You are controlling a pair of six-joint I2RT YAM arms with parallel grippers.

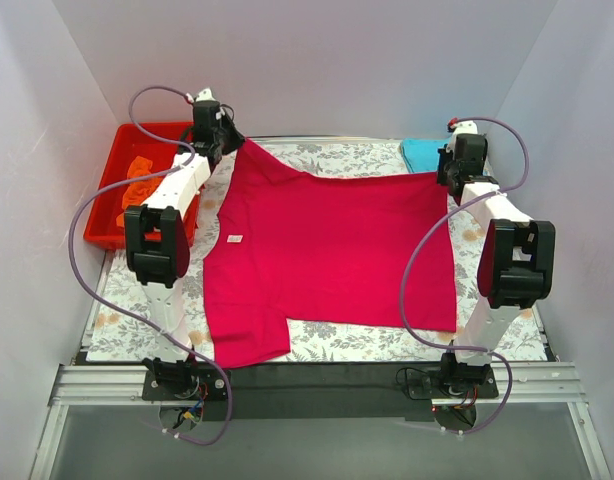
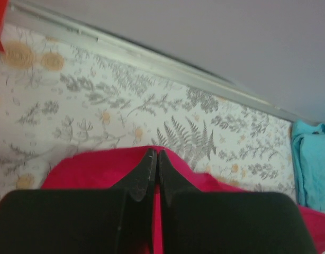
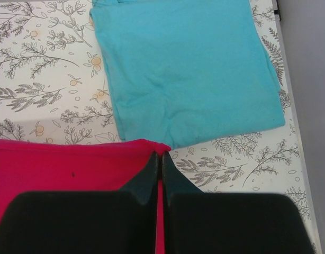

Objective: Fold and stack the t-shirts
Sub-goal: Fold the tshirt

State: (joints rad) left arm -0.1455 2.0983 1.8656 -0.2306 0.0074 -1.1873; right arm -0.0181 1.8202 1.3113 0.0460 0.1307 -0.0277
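The crimson-pink t-shirt [image 1: 327,255] lies spread over the floral table, one sleeve hanging toward the near edge. My left gripper [image 1: 230,143] is shut on its far left corner [image 2: 99,164]. My right gripper [image 1: 449,172] is shut on its far right corner [image 3: 72,164]. The turquoise t-shirt [image 3: 183,69] lies folded at the far right, just beyond the right gripper, and also shows in the top view [image 1: 423,152] and the left wrist view [image 2: 313,164]. The orange t-shirt [image 1: 137,180] sits crumpled in the red bin.
The red plastic bin [image 1: 112,205] stands at the far left beside the left arm. A metal rail [image 2: 152,55] runs along the table's far edge by the white wall. White walls close in both sides.
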